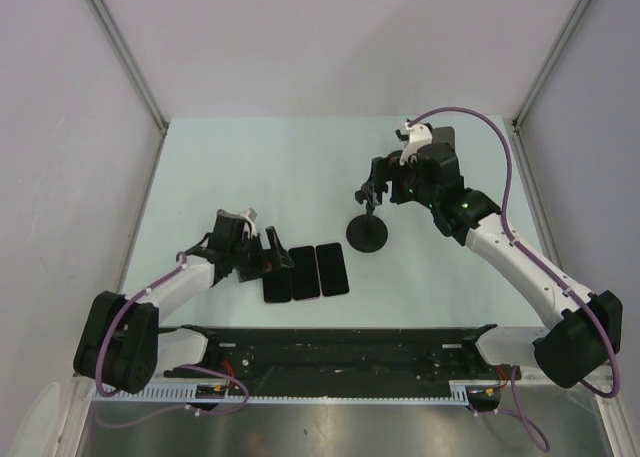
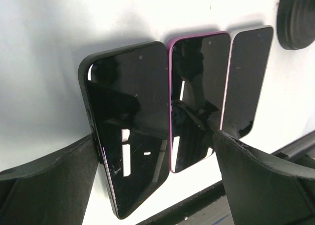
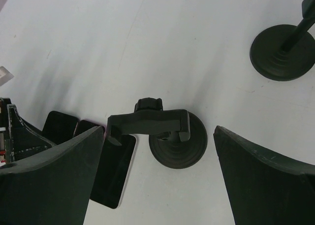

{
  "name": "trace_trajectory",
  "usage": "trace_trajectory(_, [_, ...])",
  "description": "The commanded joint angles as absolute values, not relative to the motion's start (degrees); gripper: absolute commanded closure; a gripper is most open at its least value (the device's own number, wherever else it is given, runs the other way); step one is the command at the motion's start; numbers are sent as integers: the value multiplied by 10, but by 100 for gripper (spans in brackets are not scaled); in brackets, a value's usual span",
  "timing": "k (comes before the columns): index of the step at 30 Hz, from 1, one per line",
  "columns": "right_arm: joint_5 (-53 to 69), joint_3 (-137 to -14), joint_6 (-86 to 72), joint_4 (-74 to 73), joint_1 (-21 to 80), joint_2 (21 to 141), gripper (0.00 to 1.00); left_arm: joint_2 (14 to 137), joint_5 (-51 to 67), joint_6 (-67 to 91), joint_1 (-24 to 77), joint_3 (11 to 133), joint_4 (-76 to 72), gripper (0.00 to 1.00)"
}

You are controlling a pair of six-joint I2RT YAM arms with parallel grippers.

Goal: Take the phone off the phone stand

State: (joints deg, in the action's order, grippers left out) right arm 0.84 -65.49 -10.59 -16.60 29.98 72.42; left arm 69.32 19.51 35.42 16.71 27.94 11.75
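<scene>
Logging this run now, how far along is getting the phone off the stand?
Done: the phone stand has an empty cradle; three phones lie flat side by side on the table. In hand: nothing; the left gripper hangs open over the phones, the right gripper open above that stand. Left: probably only retreating, though a second stand is only partly in view.

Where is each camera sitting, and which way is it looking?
Top external: up high behind the robot, looking down at the table; left arm and right arm show, bases nearest.
Left wrist: on the left arm, looking down at three phones lying flat; its own fingers frame the view.
Right wrist: on the right arm, looking down at the empty phone stand; its fingers show.
Shared: both wrist views catch the phones and the stand's round base.
</scene>
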Motion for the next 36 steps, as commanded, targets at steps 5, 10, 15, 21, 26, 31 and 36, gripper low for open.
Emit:
trace_trajectory(5, [1, -676, -55, -207, 299, 715, 0, 700, 108, 326, 189, 319, 218, 0])
trace_trajectory(10, [1, -677, -39, -208, 300, 711, 0, 699, 98, 316, 196, 336, 233, 0])
trace_trajectory(15, [1, -683, -21, -220, 299, 709, 3, 667, 97, 311, 200, 357, 240, 0])
trace_trajectory(21, [-21, -688, 18, -240, 298, 728, 16, 600, 87, 281, 200, 421, 255, 0])
trace_trajectory(26, [15, -698, 52, -229, 291, 751, 27, 548, 71, 229, 200, 471, 254, 0])
trace_trajectory(31, [61, -720, 68, -222, 275, 794, 47, 498, 48, 182, 200, 490, 254, 0])
trace_trajectory(36, [67, -746, 79, -225, 272, 828, 61, 458, 2, 144, 200, 480, 253, 0])
